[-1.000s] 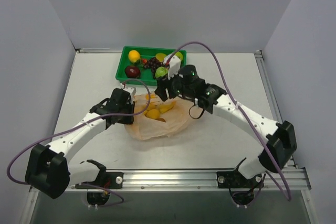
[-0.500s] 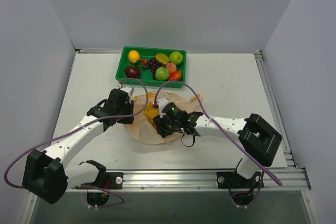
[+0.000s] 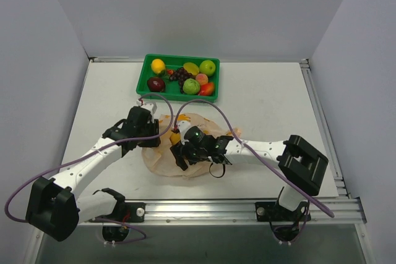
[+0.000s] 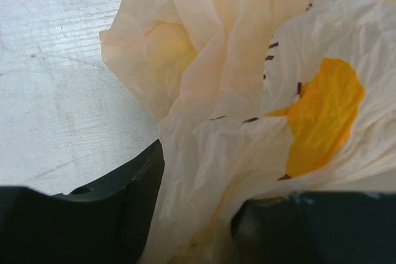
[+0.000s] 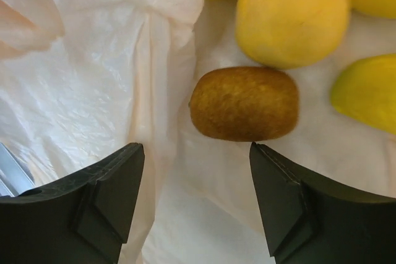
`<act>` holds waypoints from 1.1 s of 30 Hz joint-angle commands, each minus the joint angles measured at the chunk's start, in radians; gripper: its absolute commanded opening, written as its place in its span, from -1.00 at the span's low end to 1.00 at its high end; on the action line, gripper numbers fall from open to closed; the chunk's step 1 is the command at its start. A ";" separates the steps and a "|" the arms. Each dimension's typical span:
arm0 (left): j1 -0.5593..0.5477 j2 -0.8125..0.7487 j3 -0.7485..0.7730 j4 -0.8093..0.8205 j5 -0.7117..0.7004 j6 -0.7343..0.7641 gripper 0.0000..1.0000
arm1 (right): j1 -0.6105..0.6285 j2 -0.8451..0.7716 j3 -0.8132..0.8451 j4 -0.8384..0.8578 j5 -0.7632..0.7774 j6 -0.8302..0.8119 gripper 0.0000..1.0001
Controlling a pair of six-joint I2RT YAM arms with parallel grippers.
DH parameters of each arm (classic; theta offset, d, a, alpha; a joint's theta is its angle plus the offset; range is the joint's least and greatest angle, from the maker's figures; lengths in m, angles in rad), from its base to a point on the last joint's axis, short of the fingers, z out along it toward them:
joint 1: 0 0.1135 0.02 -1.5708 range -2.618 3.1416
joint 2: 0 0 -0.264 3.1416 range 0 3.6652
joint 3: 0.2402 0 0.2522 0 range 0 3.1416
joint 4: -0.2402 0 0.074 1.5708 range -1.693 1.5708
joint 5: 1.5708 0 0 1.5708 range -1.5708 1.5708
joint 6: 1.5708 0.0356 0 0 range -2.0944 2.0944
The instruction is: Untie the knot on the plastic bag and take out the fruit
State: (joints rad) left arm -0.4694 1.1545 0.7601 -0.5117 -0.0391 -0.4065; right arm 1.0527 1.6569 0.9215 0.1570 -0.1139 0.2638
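The plastic bag lies crumpled on the table between the arms, its mouth open; no knot shows. My left gripper is partly open at the bag's left edge, with thin plastic between its fingers. My right gripper is open and reaches into the bag. In the right wrist view a brown oval fruit lies on the plastic just ahead of the open gripper. Yellow fruits lie beyond it, and one at the right. The bag's plastic spreads to the left.
A green tray stands at the back with a yellow fruit, a dark red apple, purple grapes, green fruits and others. Purple cables loop over both arms. The metal rail runs along the near edge.
My right arm has come back from the tray and gone down into the bag's mouth, empty and open. The bag has shifted a little toward the near left. My left gripper has opened a little and stays around the bag's edge.
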 commanded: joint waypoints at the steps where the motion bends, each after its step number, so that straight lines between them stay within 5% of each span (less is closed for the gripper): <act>1: 0.002 0.001 0.010 0.044 0.005 0.006 -0.10 | -0.010 -0.089 0.045 -0.019 0.138 0.035 0.44; 15: 0.002 0.004 0.010 0.038 0.001 0.012 -0.10 | -0.030 0.061 0.082 0.012 0.278 0.221 0.45; 22: 0.003 0.002 0.012 0.038 0.005 0.014 -0.10 | -0.030 0.116 0.082 0.004 0.335 0.295 0.71; 24: 0.003 0.004 0.015 0.039 0.007 0.015 -0.10 | -0.030 0.109 0.063 0.019 0.341 0.287 0.56; 28: 0.003 0.008 0.013 0.038 0.005 0.015 -0.10 | -0.028 0.054 0.037 0.061 0.312 0.246 -0.13; 33: 0.005 0.010 0.016 0.036 -0.011 0.018 -0.10 | -0.026 -0.066 0.020 0.041 0.272 0.164 -0.54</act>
State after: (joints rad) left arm -0.4694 1.1622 0.7601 -0.5114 -0.0402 -0.4030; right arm 1.0283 1.7081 0.9436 0.1883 0.1635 0.4870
